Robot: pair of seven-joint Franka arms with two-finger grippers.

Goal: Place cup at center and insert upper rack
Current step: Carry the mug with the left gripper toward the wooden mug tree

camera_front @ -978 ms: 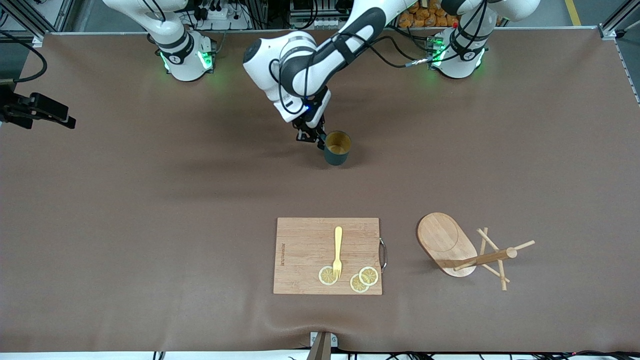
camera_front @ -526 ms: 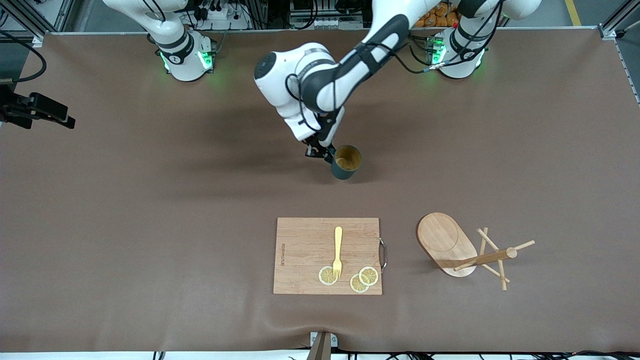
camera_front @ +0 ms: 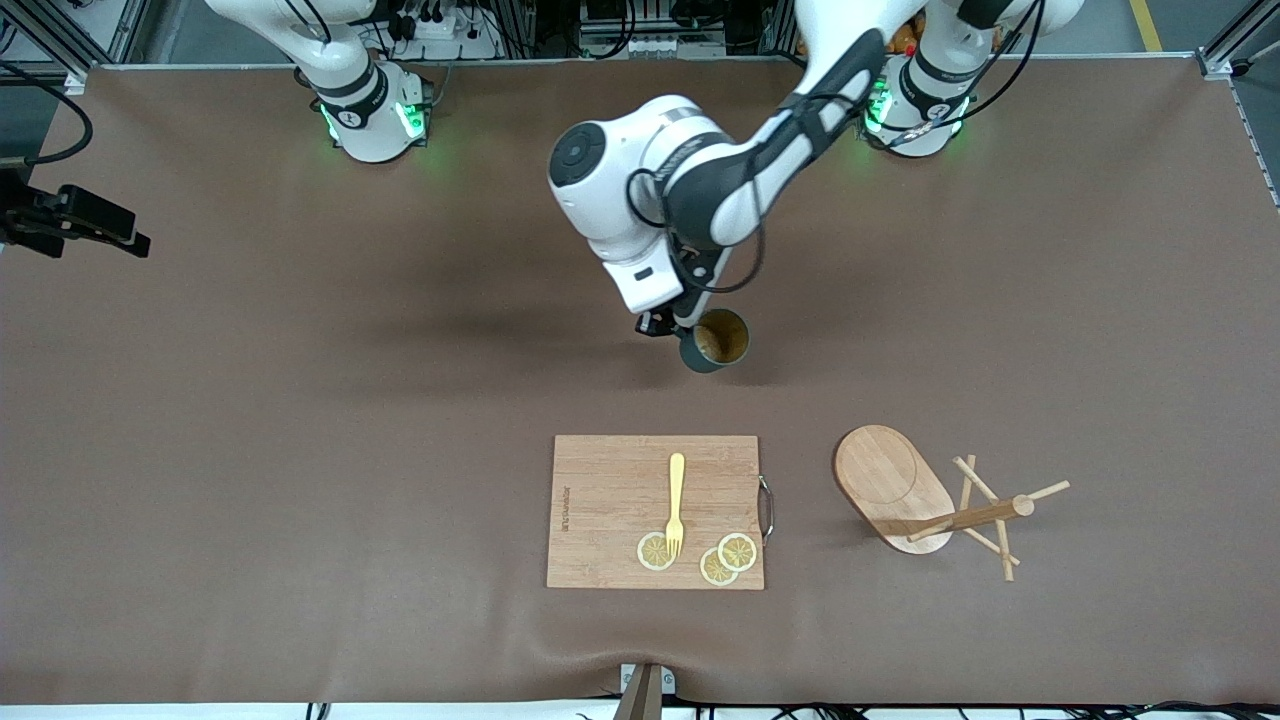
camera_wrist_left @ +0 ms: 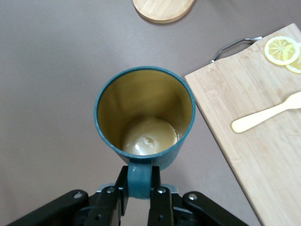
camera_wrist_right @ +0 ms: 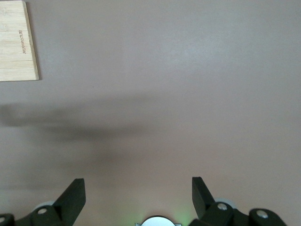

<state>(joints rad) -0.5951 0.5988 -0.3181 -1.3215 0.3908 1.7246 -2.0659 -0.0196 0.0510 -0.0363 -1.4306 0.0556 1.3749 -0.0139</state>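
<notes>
My left gripper (camera_front: 672, 330) is shut on the loop handle of the dark teal cup (camera_front: 716, 341) and holds it upright above the brown table mat, over its middle. In the left wrist view the cup (camera_wrist_left: 145, 117) shows its yellowish-tan inside, and the gripper (camera_wrist_left: 139, 197) pinches the handle from both sides. The upper rack (camera_front: 930, 495), a light wooden mug tree, stands upright on its base toward the left arm's end, nearer to the front camera than the cup. My right gripper (camera_wrist_right: 137, 193) is open and empty over bare mat; it shows at the left edge of the front view.
A rectangular wooden cutting board (camera_front: 610, 510) lies nearer to the front camera than the cup, with a yellow fork (camera_front: 676, 503) and lemon slices (camera_front: 727, 558) on it. The board (camera_wrist_left: 256, 146) and the rack's oval base (camera_wrist_left: 162, 8) show in the left wrist view.
My left arm has carried the cup toward the front camera and toward the left arm's end, closer to the cutting board. The rack and board have not moved.
</notes>
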